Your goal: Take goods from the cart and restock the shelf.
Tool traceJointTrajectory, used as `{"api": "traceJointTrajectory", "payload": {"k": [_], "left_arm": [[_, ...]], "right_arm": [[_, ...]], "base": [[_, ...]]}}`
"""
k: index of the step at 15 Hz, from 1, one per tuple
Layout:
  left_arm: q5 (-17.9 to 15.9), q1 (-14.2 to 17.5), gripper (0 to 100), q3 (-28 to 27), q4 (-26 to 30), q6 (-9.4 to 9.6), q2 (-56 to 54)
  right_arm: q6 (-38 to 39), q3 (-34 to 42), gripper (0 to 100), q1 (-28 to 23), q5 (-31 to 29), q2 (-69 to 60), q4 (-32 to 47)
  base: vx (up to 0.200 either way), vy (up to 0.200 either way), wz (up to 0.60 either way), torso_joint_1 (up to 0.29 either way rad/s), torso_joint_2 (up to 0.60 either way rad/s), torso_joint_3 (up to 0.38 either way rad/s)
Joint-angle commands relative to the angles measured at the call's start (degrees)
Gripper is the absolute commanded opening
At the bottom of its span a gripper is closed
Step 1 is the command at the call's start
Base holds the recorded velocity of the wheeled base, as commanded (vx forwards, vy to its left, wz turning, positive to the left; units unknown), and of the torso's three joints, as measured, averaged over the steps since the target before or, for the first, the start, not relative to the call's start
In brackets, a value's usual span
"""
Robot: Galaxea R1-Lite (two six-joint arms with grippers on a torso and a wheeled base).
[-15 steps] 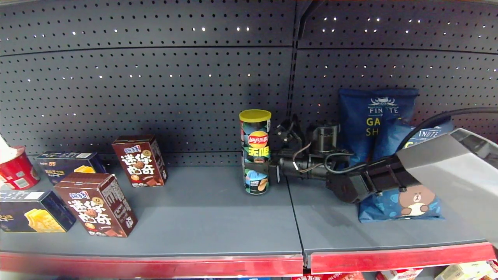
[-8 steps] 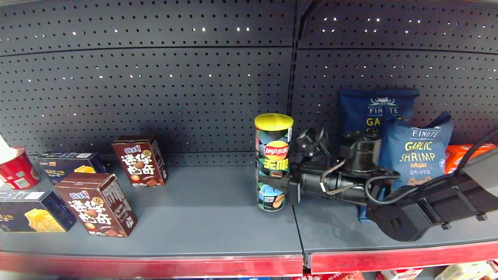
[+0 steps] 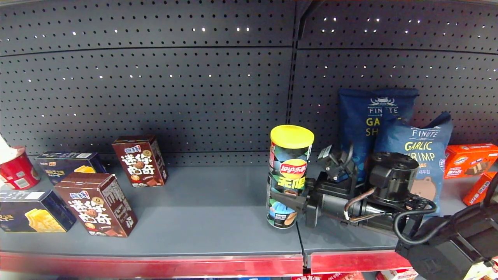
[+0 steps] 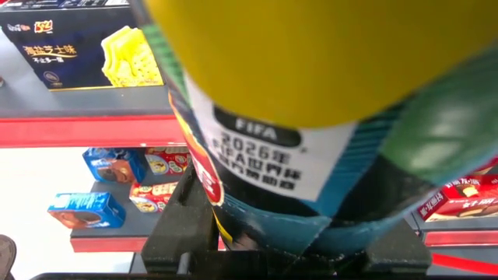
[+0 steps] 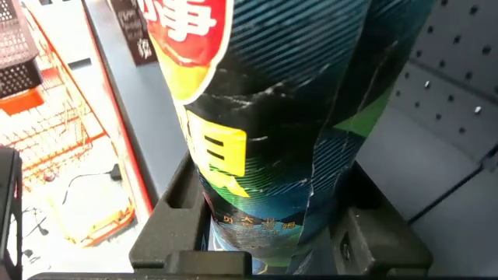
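A tall chip can (image 3: 290, 179) with a yellow lid stands upright over the grey shelf (image 3: 202, 217), by the seam between its two boards and toward the front edge. My right gripper (image 3: 295, 202) comes in from the right and is shut on the can's lower half. In the right wrist view the same can (image 5: 296, 117) sits between the black fingers (image 5: 167, 225). In the left wrist view a second yellow-lidded chip can (image 4: 311, 155) is clamped in my left gripper (image 4: 288, 241), held out in front of lower shelves.
Two brown cookie boxes (image 3: 140, 160) (image 3: 96, 204), dark blue cracker boxes (image 3: 35, 212) and a red cup (image 3: 15, 169) occupy the shelf's left. Blue shrimp-chip bags (image 3: 420, 155) and orange boxes (image 3: 470, 159) stand at the right. A red strip (image 3: 155, 266) marks the front edge. A red wire cart (image 5: 54, 140) stands below.
My right arm has drawn back toward the shelf's front edge and to the right, carrying the chip can with it. The blue bags and orange boxes behind it have come into sight.
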Motion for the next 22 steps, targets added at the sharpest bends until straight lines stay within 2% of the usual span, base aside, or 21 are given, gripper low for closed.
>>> {"api": "traceJointTrajectory", "payload": {"k": [1, 14, 15, 21, 22], "left_arm": [[0.0, 0.0, 0, 0.0, 0.0, -0.01, 0.0], [0.1, 0.0, 0, 0.3, 0.1, -0.10, 0.0], [0.1, 0.0, 0, 0.3, 0.1, -0.10, 0.0], [0.4, 0.0, 0, 0.6, 0.0, -0.19, 0.0], [0.4, 0.0, 0, 0.6, 0.0, -0.19, 0.0]], "right_arm": [[0.0, 0.9, 0, -0.2, 0.0, 0.7, -0.1], [-0.2, 0.9, 0, -0.1, 0.2, 5.4, -2.6], [-0.4, 1.0, 100, 0.0, 0.3, 5.5, -3.1], [-0.1, 6.8, 100, -0.4, 0.1, 0.0, -3.8], [-0.2, 10.6, 100, -0.3, 0.1, -3.8, -3.8]], "base": [[0.000, 0.000, 0.00, 0.000, 0.00, 0.000], [0.000, 0.000, 0.00, 0.000, 0.00, 0.000], [0.000, 0.000, 0.00, 0.000, 0.00, 0.000], [0.000, 0.000, 0.00, 0.000, 0.00, 0.000], [0.000, 0.000, 0.00, 0.000, 0.00, 0.000]]}}
